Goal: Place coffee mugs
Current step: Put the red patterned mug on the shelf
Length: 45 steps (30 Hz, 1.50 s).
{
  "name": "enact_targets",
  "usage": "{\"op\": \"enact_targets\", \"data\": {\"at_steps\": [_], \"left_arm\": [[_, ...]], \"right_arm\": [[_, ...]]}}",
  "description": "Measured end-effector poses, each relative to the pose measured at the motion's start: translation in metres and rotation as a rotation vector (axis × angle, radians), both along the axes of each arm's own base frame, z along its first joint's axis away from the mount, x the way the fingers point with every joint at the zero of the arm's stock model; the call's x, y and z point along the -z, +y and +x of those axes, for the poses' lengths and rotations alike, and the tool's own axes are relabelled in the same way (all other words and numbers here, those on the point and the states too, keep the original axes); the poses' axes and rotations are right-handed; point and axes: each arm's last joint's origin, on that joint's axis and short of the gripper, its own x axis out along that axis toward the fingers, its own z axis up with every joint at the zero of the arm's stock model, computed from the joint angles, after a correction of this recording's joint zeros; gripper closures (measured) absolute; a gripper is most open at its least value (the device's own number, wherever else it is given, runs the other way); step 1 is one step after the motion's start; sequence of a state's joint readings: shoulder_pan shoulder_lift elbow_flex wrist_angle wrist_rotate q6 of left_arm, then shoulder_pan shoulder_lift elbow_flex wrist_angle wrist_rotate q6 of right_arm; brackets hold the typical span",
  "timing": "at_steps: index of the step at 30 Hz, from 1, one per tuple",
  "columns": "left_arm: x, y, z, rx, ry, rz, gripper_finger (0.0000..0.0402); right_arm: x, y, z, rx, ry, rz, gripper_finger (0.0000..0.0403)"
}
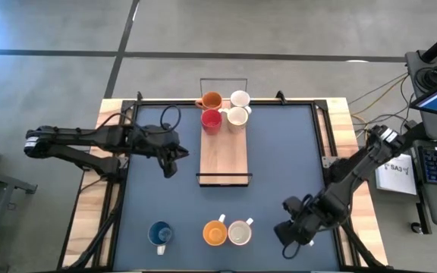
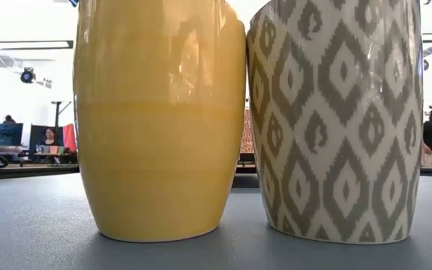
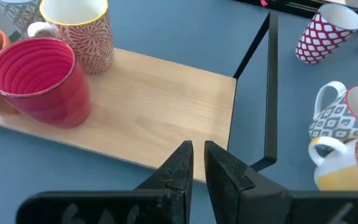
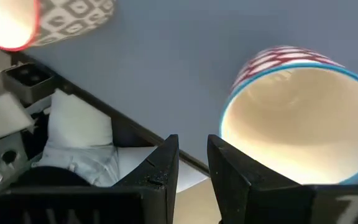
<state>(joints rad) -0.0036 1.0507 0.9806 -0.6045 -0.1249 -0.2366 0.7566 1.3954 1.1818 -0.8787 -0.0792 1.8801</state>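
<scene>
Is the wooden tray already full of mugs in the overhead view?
No: only four mugs, an orange mug, a red mug and two white mugs, crowd the far end of the wooden tray.

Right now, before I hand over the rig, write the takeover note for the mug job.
Left gripper: nearly shut, empty, beside the wooden tray.
Right gripper: near-right of the table, close to a red-patterned mug.
Done, apparently: far end of the tray holds the orange mug, red mug and two white mugs.
Left: blue mug, second orange mug, grey-patterned mug at the near edge, plus the red-patterned one.
</scene>
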Motion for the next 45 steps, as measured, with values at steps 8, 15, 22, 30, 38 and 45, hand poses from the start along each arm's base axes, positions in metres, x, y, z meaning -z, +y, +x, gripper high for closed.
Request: {"op": "enact_targets", "data": {"at_steps": [8, 15, 22, 30, 38, 45], "left_arm": [[-0.003, 0.0, -0.003, 0.006, -0.014, 0.008, 0.0379], [-0.004, 0.0, -0.004, 0.006, -0.02, 0.008, 0.0379], [-0.004, 0.0, -0.004, 0.016, -0.021, 0.02, 0.0379], [-0.008, 0.002, -0.004, -0.014, -0.032, 0.066, 0.0379], [-0.013, 0.002, -0.007, -0.015, -0.05, 0.066, 0.0379], [-0.017, 0.002, -0.012, -0.013, -0.071, 0.069, 0.0379]], "right_arm": [[0.024, 0.008, 0.004, -0.012, 0.091, -0.088, 0.0328], [0.036, 0.007, 0.002, -0.092, 0.154, -0.177, 0.0332], [0.032, 0.005, 0.001, -0.18, 0.14, -0.183, 0.0385], [0.009, -0.025, 0.002, -0.334, 0.203, -0.318, 0.0389], [-0.02, -0.083, 0.034, -0.537, 0.159, -0.488, 0.0389], [-0.039, -0.143, 0.059, -0.641, 0.107, -0.553, 0.0389]]}}
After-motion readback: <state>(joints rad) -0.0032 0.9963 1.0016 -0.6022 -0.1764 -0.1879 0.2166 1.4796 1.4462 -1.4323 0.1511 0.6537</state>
